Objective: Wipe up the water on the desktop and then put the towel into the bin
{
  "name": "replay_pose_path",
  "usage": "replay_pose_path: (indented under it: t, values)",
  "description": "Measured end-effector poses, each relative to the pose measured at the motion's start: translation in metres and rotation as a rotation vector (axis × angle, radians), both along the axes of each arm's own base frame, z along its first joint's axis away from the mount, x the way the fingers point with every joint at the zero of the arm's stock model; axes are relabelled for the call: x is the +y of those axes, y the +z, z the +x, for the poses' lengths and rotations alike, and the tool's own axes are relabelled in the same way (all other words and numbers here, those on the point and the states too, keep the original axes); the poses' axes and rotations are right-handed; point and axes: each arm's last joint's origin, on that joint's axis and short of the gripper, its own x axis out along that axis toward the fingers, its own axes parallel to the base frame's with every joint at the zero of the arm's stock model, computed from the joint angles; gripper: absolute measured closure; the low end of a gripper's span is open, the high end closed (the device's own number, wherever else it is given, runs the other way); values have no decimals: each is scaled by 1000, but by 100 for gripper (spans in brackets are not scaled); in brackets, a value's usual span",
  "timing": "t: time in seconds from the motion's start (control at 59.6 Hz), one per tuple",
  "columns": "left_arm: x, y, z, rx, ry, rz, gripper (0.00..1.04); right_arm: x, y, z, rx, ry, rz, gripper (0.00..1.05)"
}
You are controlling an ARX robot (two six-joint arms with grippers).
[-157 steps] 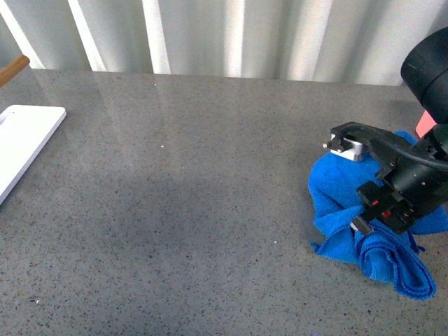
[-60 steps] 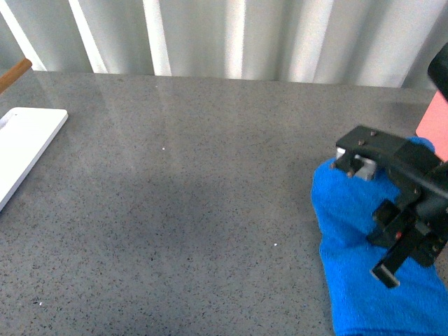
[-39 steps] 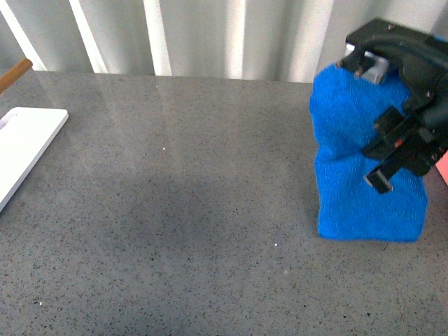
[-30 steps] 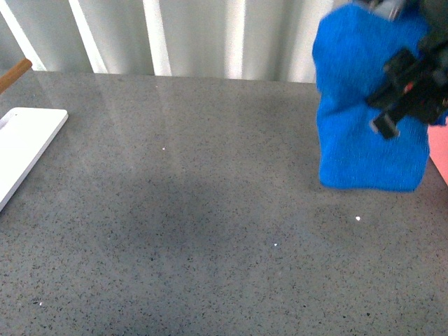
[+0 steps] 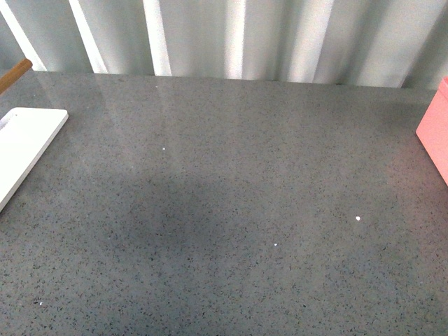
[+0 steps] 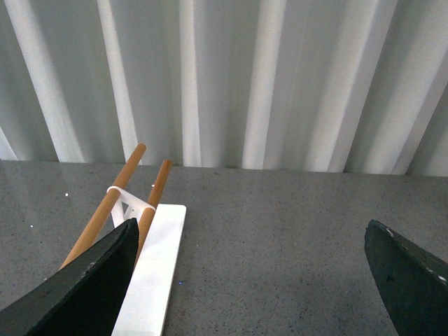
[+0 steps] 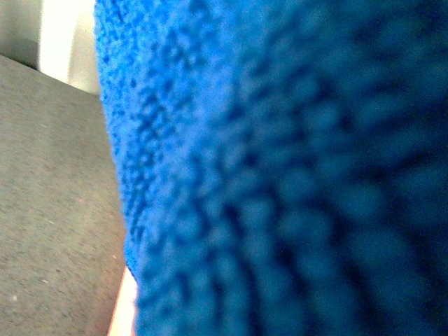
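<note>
The towel [image 7: 280, 168] hangs before the right fingers, hiding them: grip cannot be told. Judged raised off the surface [image 5: 224, 210] for the bin [image 5: 435, 126]. The left fingers [image 6: 84, 287] spread, empty.

The towel [image 7: 280, 175] (blurred, very close) fills the view beside grey desktop [image 7: 49, 210].

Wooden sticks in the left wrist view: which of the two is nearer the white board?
The stick that overlaps the board's edge; the other stick lies farther out, joined to it by a white bracket.
</note>
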Motion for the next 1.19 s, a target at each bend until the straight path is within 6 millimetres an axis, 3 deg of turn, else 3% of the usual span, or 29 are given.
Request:
replay_pose_path:
  t: [0.252, 0.487, 0.688, 0.873, 1.192]
  values:
    - [0, 0, 0, 0, 0, 0, 7, -46, -18, -16, 152, -143, 68, 101]
    - [0, 0, 0, 0, 0, 0, 7, -96, -56, 2, 273, -278, 162, 101]
    - [0, 0, 0, 0, 0, 0, 7, -104, -69, 13, 296, -283, 212, 101]
    - [0, 0, 0, 0, 0, 0, 7, -96, -77, 19, 312, -303, 352, 100]
    - [0, 0, 0, 0, 0, 0, 7, -90, -79, 21, 308, -300, 406, 55]
